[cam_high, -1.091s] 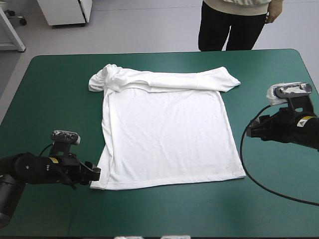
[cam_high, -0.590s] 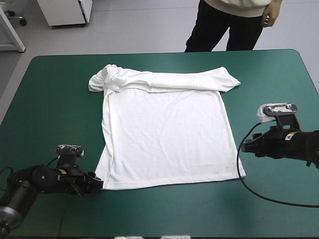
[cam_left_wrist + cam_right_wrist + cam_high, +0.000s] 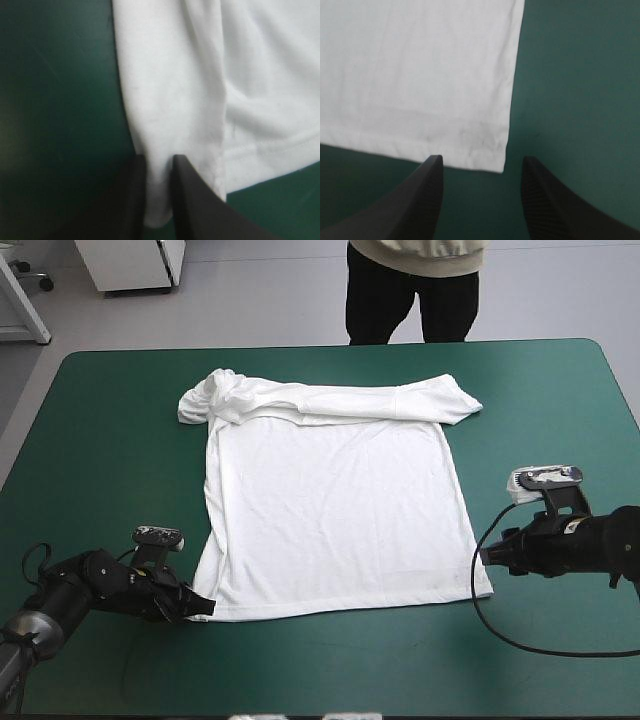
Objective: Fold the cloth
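Pinching a near hem corner of the T-shirt (image 3: 330,510) with the left gripper (image 3: 159,159), jaws all but closed on the cloth. Holding the right gripper (image 3: 481,160) wide apart and empty, the other hem corner just ahead of its gap. Elsewhere spread mostly flat on the teal-green cover (image 3: 100,440), the far end bunched in folds.

Your left gripper (image 3: 203,604) now sits nearer the table's near edge than earlier and farther in, its black fingers pinching the T-shirt's (image 3: 335,520) near left corner. Your right gripper (image 3: 486,557) is now lower and closer in, fingers spread just short of the near right corner.
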### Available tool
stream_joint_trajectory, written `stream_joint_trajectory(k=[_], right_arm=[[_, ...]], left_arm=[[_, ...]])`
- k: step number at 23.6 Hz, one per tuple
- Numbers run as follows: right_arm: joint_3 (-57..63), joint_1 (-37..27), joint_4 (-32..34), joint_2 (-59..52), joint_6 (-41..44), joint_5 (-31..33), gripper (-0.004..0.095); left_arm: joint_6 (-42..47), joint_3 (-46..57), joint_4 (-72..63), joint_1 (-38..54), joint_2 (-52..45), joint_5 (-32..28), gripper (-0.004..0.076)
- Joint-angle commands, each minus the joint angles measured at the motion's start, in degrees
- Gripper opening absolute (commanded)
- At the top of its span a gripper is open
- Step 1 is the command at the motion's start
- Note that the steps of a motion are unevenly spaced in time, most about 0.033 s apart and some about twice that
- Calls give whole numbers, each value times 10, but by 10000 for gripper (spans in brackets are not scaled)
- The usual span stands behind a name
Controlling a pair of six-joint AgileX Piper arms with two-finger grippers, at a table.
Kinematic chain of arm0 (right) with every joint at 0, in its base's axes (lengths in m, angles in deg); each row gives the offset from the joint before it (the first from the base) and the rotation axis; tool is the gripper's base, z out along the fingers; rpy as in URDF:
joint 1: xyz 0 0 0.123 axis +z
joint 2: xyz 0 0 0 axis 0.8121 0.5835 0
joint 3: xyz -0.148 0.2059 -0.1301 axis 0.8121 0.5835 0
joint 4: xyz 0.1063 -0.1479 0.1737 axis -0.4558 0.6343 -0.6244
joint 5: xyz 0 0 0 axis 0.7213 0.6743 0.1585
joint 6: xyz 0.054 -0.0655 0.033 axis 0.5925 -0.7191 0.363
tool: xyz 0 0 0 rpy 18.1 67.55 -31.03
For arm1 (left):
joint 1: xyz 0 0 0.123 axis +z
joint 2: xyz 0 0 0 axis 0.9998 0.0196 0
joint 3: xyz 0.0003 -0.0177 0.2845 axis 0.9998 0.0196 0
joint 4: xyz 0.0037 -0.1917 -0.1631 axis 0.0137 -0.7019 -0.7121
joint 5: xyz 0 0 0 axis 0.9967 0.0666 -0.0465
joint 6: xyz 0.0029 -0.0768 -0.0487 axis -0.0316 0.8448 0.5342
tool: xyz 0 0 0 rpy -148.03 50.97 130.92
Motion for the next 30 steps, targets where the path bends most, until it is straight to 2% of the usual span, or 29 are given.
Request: stream_joint_trajectory(k=[1,4,10,15,18,21,24,25,26,27,30], right_arm=[[6,7,-13,19,-10,25,449],[29,42,8,35,4,-4,449],[34,128,115,86,78,-55,457],[34,143,120,148,86,-63,522],[34,143,126,197,102,-94,524],[36,143,118,236,104,-97,512],[57,143,117,274,103,-82,347],[74,143,103,276,85,-80,215],[83,143,88,276,67,-80,132],[94,143,64,274,45,-88,-23],[97,143,39,253,42,-115,-8]], left_arm=[[-9,-6,-11,-1,-1,12,-9],[-9,-6,-11,-1,-1,9,-9],[-3,-6,-8,-1,-1,-4,-9],[2,-6,-7,-1,-1,-2,-9],[11,-7,6,-1,-1,-2,-9],[11,-7,6,-1,-1,-2,-9],[11,-7,7,-1,-1,-5,-9],[12,-7,8,-1,-1,-5,-9],[12,-7,8,-1,-1,-7,-9],[12,-7,8,-1,-1,-13,-9],[16,-7,8,-1,-2,-18,-9]])
